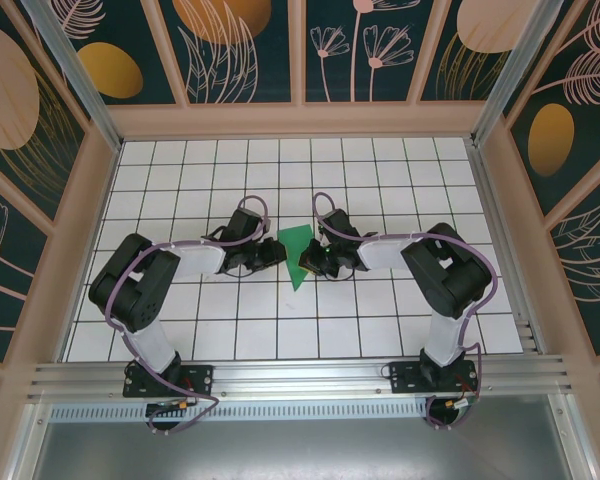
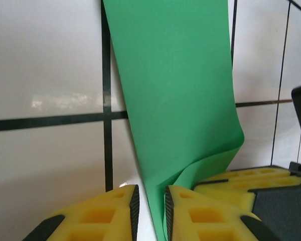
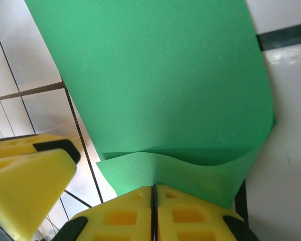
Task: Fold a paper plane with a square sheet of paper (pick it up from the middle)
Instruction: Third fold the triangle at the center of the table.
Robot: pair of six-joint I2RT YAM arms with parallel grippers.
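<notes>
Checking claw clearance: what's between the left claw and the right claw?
The green paper, partly folded. In the top view it spans the gap between the left claw and the right claw, with nothing else there.

Green paper (image 1: 296,252): folded, triangular, centred, edge curled.

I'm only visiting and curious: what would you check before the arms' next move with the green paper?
1. Right gripper shut on paper: ok.
2. Left gripper shut on paper: not ok, a gap shows beside it.
3. Paper between left jaws: ok.
4. Grippers clear of each other: cannot tell, very close.
5. Paper flat: not ok, its near edge curls.
</notes>
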